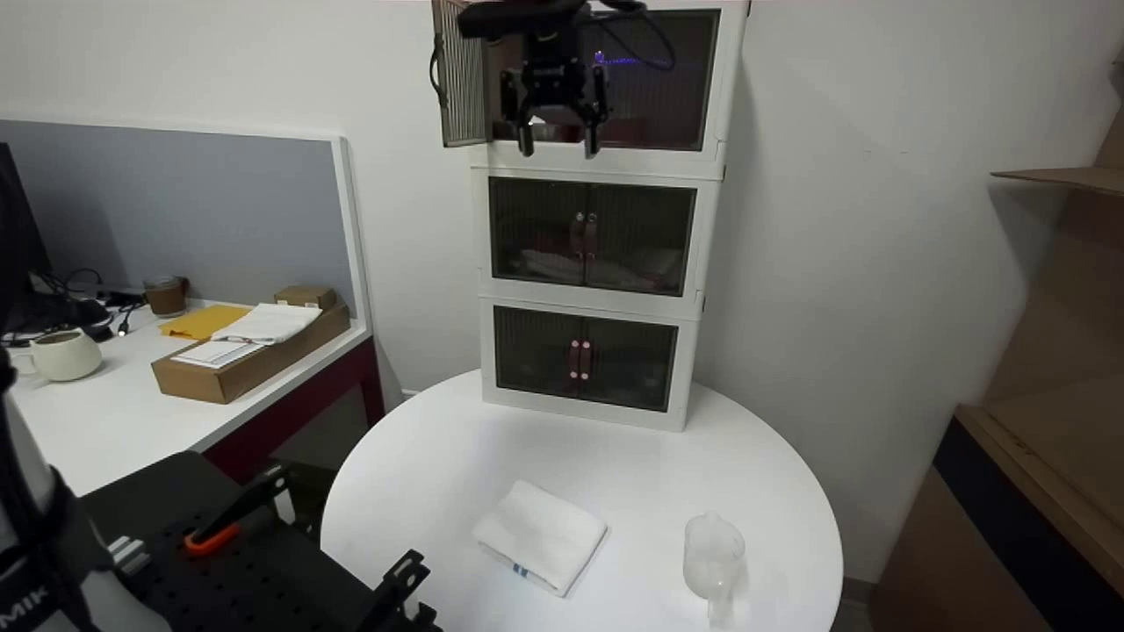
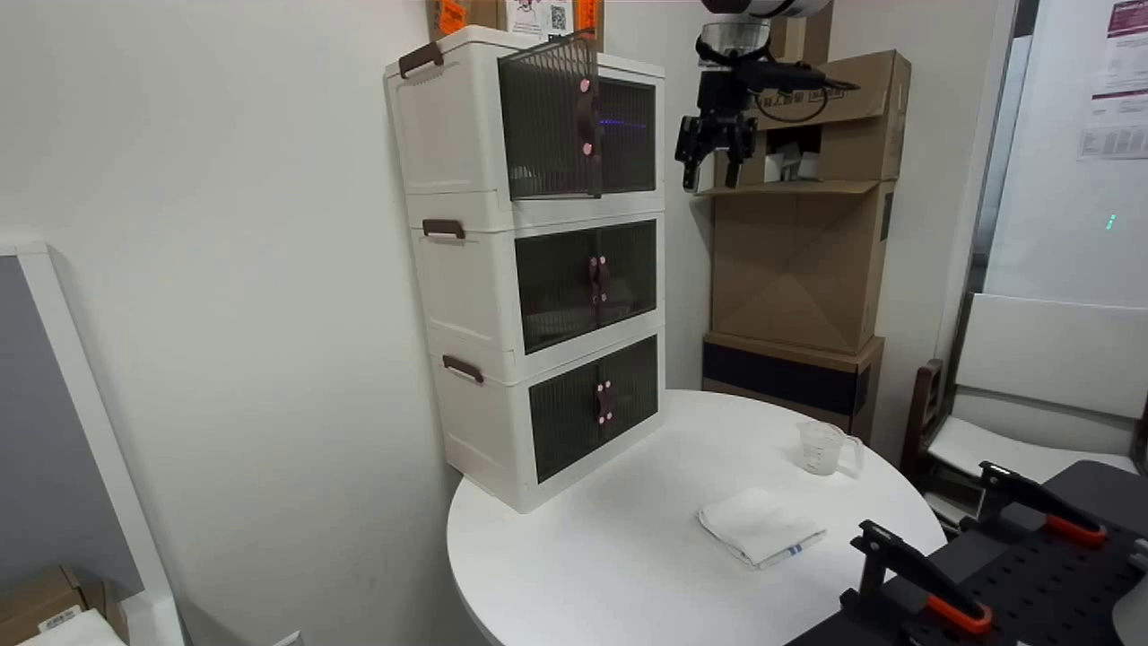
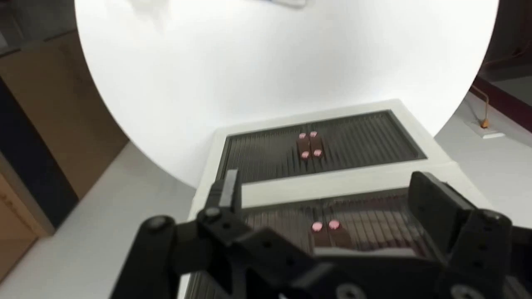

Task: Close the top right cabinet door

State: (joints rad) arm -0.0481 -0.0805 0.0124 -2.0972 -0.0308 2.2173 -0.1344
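The top right cabinet door [image 1: 667, 105] is set in the uppermost tier of a white three-tier cabinet [image 2: 466, 305]; it looks flush in its frame, its left edge hidden in both exterior views. Nearest, in an exterior view, a black perforated board [image 1: 281, 562] juts in at the lower left beside part of the Panda arm [image 1: 132, 606], with black-and-orange clamps [image 1: 237, 509] on it. Past it, a round white table [image 1: 404, 456] carries a folded white towel [image 1: 540, 535] with blue marks at one edge and, near it but apart, a clear measuring cup [image 1: 713, 557] standing upright. Farther back and higher, the Robotiq gripper [image 1: 559, 151] hangs pointing down before the top tier, its fingers [image 3: 436, 211] spread wide apart; an exterior view shows a gap between it and the cabinet. The cabinet stands toward the back of the table. Its top left door [image 2: 549, 126] is swung outward, while the middle-tier doors [image 1: 531, 237] and bottom-tier doors [image 1: 531, 351] are closed, each pair meeting at brown handles [image 1: 586, 358] with pink studs. Beyond, in an exterior view, stacked cardboard boxes [image 2: 789, 278] rise behind the gripper, to the right of the cabinet.
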